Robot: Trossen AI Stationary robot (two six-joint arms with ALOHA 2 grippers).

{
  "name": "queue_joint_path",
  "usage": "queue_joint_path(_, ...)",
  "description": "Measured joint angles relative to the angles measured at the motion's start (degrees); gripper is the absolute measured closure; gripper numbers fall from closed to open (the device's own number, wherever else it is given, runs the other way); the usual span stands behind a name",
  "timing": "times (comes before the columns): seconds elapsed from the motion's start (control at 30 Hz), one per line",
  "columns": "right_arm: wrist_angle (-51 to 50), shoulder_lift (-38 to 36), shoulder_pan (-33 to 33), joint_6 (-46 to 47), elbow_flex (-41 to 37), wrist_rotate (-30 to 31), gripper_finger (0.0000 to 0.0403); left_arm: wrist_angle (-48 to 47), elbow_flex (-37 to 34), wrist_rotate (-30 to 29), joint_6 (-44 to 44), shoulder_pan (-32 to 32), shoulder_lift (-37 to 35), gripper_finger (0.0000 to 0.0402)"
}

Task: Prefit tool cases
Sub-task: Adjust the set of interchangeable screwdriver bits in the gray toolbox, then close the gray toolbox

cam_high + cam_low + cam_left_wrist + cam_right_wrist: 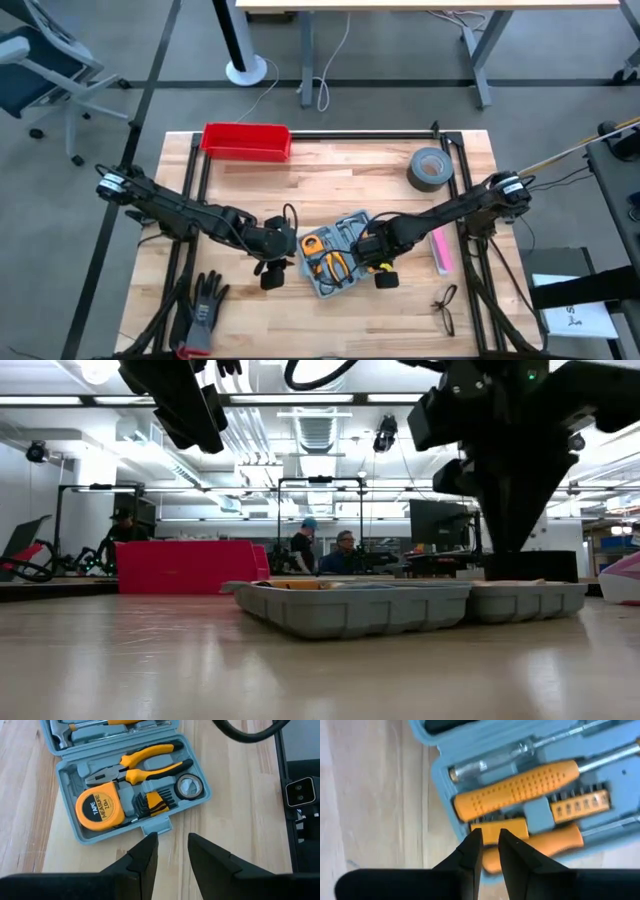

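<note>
Far left on the table a red bin (246, 141) stands at the far edge and a pair of dark work gloves (203, 308) lies at the near edge, neither part of the job. The left gripper (272, 268) hangs just beside the left edge of the tool case (335, 256), raised off the wood; its wrist view shows the fingers (142, 862) parted with nothing between them, pointing at the case's front latch. The tool case lies opened flat near the table's middle, towards the near side, and both halves look filled: a tape measure (99, 808), pliers (134, 768), a fan of hex keys (152, 803) and a small roll of tape (188, 786) sit in the left half, while yellow-handled screwdrivers (516, 790) and a bit holder (579, 803) fill the right one. The right gripper (383, 272) is low over that right half, its fingers (473, 851) nearly together and empty, tips just above a yellow piece by the screwdriver handles. As I judge it, the fitting of tools is done or close to it; what seems left is pressing the last pieces home, then folding the case shut and latching it. Farther right lie a roll of grey duct tape (431, 167), a pink object (439, 249) and safety glasses (446, 306), all clear of the case.
</note>
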Motion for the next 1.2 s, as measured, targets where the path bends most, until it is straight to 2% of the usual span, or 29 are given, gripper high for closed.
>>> queue_joint_path(0.23, -1.4, -0.1, 0.3, 0.0, 0.5, -0.2, 0.0360, 0.0, 0.0, 0.0, 0.0, 0.0, 0.0, 0.0287)
queue_joint_path(0.33, -0.4, 0.0, 0.3, -0.1, -1.6, -0.6, 0.0358, 0.0, 0.0, 0.0, 0.0, 0.0, 0.0, 0.0287)
queue_joint_path(0.53, 13.6, 0.3, -0.1, -0.2, -11.5, -3.8, 0.0365, 0.0, 0.0, 0.0, 0.6, 0.0, 0.0, 0.0287)
queue_joint_path(0.63, 14.4, 0.4, -0.9, 1.2, -12.9, -4.9, 0.0369, 0.0, 0.0, -0.1, 0.7, 0.0, 0.0, 0.0287)
queue_joint_path(0.87, 7.8, -1.8, -0.8, 1.7, -8.5, -1.7, 0.0369, 0.0, 0.0, -0.2, 0.8, 0.0, -0.1, 0.0287)
queue_joint_path(1.2, 5.8, -2.5, -0.8, 0.9, -5.2, -0.3, 0.0364, 0.0, 0.0, 0.2, -0.7, -1.3, -0.1, 0.0287)
